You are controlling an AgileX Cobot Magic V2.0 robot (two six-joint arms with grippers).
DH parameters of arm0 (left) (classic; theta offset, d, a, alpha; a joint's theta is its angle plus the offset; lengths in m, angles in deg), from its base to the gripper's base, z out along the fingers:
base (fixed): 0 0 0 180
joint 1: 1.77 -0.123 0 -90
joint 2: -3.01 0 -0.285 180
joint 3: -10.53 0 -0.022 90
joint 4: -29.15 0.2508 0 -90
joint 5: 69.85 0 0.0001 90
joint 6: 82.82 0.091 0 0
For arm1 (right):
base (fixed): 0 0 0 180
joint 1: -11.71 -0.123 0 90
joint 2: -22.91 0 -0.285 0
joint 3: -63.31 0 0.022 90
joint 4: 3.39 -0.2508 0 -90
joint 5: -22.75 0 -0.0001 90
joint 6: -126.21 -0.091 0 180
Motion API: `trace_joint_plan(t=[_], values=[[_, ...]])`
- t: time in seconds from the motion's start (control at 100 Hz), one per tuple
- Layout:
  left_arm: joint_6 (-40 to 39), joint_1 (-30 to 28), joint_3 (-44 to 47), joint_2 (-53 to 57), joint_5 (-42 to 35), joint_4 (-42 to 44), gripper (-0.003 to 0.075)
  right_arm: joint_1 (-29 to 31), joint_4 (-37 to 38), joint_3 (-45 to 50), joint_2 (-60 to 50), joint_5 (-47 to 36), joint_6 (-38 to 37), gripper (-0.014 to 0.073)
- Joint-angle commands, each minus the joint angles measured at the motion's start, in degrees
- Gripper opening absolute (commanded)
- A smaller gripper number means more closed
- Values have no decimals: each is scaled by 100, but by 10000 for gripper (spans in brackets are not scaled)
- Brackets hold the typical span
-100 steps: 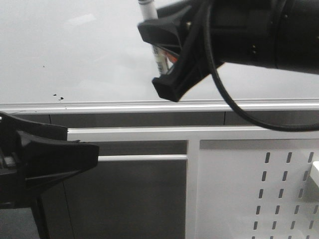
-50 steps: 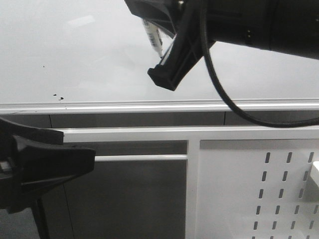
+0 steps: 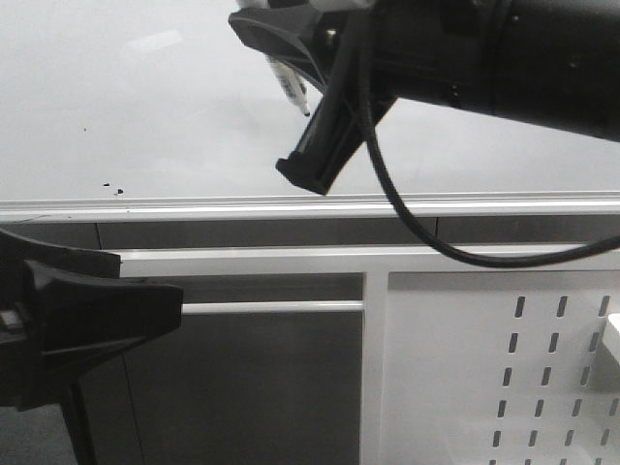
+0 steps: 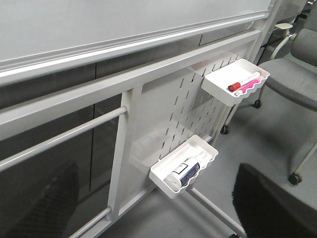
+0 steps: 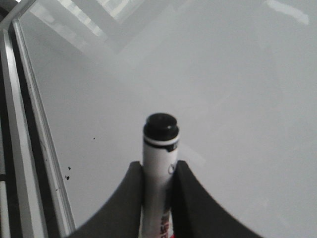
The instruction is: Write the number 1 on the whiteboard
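My right gripper [image 3: 312,102] was clamped on a white marker [image 3: 289,82], its two black fingers pressing the barrel from either side. In the right wrist view the marker [image 5: 158,173] stood between those fingers [image 5: 124,203], its black end pointing away from the whiteboard [image 5: 223,99]. From the front, the tip sat close against the glossy whiteboard [image 3: 145,107], above the silver edge rail [image 3: 291,206]; I could not tell whether it touched. No stroke of the number 1 showed on the board. A few tiny black dots [image 3: 111,186] lay near the rail, well to the left of the marker.

My left gripper [image 3: 92,325] hung low at the left, below the rail and in front of the stand's grey bars. Its fingers [image 4: 44,208] stood wide apart with nothing between them. Its wrist camera saw a white perforated panel [image 4: 173,114] carrying two small white trays: the upper tray [image 4: 218,89] held a red marker [image 4: 243,82], the lower tray [image 4: 163,179] a white bottle [image 4: 185,168]. A grey chair [image 4: 297,74] stood beside the stand.
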Motion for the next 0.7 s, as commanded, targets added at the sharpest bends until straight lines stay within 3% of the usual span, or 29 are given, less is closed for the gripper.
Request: trace_joint_plan(t=[0.0, 0.69], values=[[-35, -17, -45, 171, -1198, -114, 585, 43, -38, -224, -134, -538, 209, -69], [-35, -17, -45, 171, -1198, -114, 585, 262, 1, -625, -51, -386, 221, -69]])
